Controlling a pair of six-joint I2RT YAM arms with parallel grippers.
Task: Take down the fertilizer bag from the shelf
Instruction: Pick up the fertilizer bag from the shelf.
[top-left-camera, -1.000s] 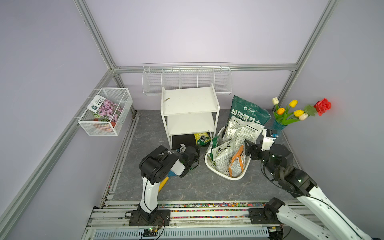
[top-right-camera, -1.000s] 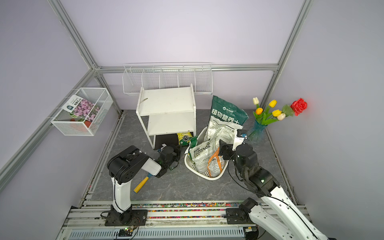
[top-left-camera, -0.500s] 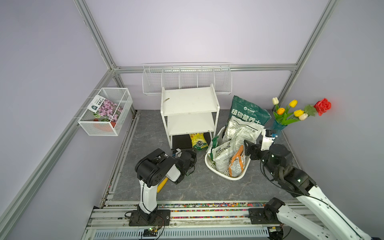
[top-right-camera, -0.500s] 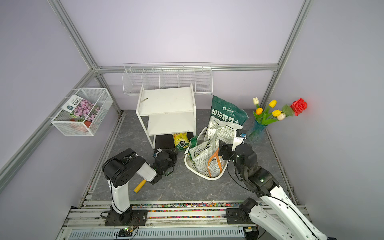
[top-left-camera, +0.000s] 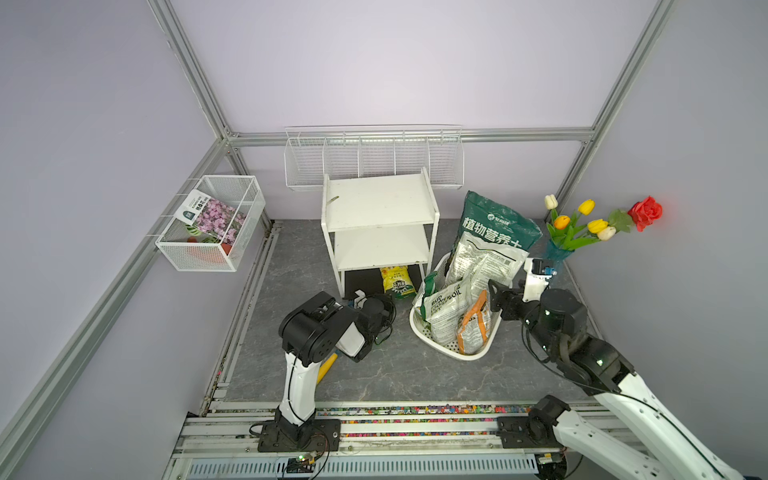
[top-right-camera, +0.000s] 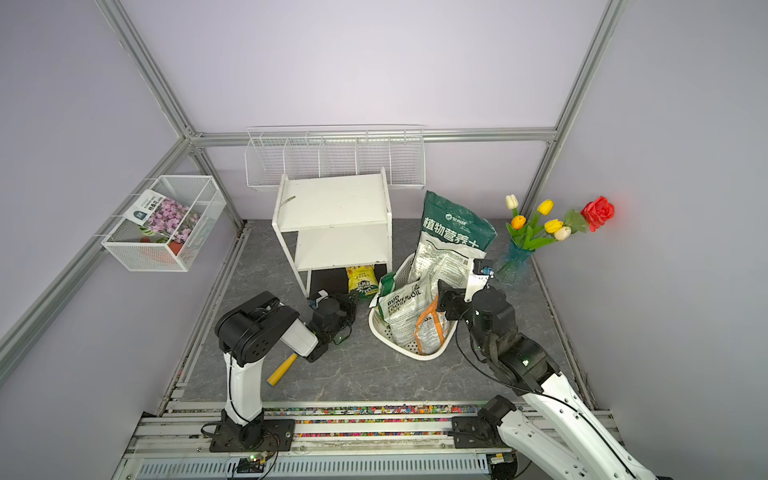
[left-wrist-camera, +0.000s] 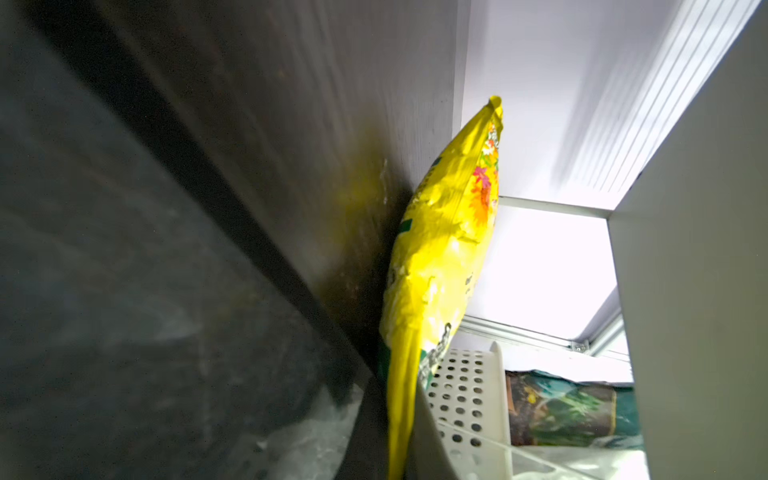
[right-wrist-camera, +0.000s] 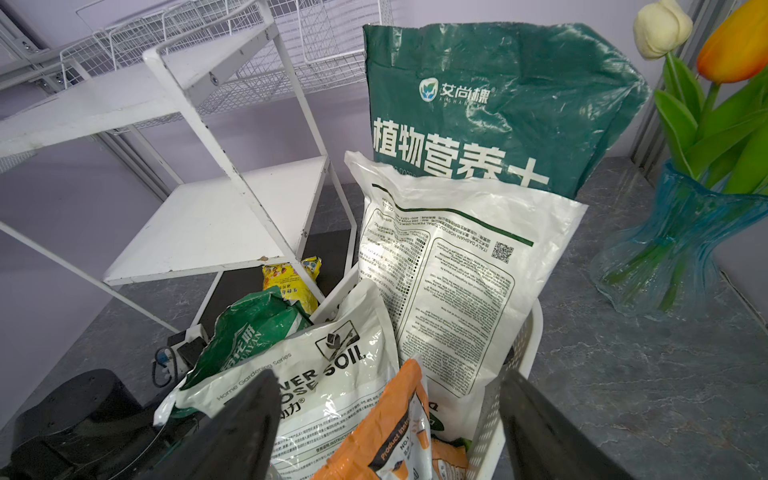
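The fertilizer bag (top-left-camera: 398, 282) lay on the shelf's (top-left-camera: 380, 208) lowest board, right near corner, beside the basket (left-wrist-camera: 461, 386). The left gripper (top-left-camera: 384, 302) was closed on the bag's near edge; the right gripper (right-wrist-camera: 395, 428) gaped over the basket. Best bet: keep pinching the bag's near edge, draw it out low.

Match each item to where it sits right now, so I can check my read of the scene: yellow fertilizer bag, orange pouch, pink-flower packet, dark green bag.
Items:
1. yellow fertilizer bag
2. orange pouch
3. pink-flower packet
4. dark green bag

Places:
A. in the wire basket on the side wall
B. upright behind the white bags
C. at the bottom level of the shelf
D. in the perforated basket on the floor

Pairs: 1-C, 2-D, 3-A, 4-B.
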